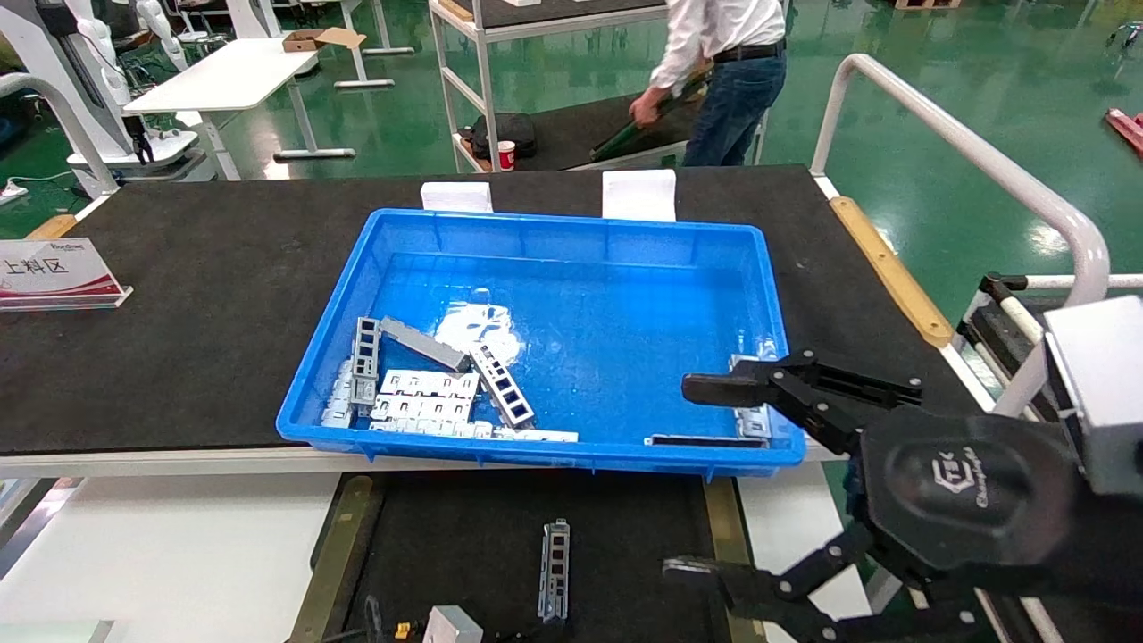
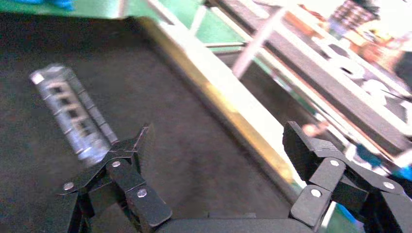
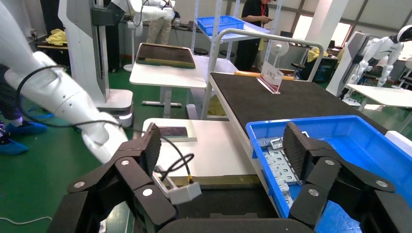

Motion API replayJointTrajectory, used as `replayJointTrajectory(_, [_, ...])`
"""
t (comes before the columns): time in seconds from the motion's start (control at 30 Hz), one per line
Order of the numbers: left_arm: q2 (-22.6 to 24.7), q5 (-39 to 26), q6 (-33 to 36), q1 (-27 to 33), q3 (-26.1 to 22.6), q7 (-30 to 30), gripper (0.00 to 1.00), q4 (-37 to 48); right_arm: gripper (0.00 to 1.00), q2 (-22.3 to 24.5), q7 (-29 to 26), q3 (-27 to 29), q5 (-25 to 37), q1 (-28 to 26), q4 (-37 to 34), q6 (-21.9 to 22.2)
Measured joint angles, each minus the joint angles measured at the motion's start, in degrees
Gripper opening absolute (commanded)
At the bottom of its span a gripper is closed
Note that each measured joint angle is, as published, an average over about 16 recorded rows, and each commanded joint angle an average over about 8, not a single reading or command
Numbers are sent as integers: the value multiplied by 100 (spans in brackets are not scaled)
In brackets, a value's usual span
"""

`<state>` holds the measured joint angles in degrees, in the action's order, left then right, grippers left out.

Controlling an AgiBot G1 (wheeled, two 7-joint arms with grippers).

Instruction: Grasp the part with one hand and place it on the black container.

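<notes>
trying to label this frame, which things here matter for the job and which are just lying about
Job:
- part, already lying on the black container
- more frame strips in the blue bin
- right gripper, open beside the bin
- left gripper, open over the container

Lying about:
- flat plates
- plain grey bar
- sign
- white blocks

The right end effector (image 1: 705, 478) is matte black, its linkage fingers (image 3: 148, 145) pinned with silver screws, and its round housing bears a pale embossed logo. A grey-white block sits behind it; the left arm (image 3: 63, 104) is glossy white with a thin black cable.
</notes>
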<state>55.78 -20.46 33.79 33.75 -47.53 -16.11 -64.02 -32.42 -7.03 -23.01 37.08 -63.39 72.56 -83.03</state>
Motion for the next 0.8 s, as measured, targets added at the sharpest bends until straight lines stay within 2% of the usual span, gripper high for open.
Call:
replayJointTrajectory(0.47, [-1090,-400,1004,781,-468,824,100,-871,100,0,0,0,0,0,0,0])
replayJointTrajectory(0.8, [-1491,-453,1544,1320,-487,1244,100,-1319,100,0,0,-1,-1,0,0,0])
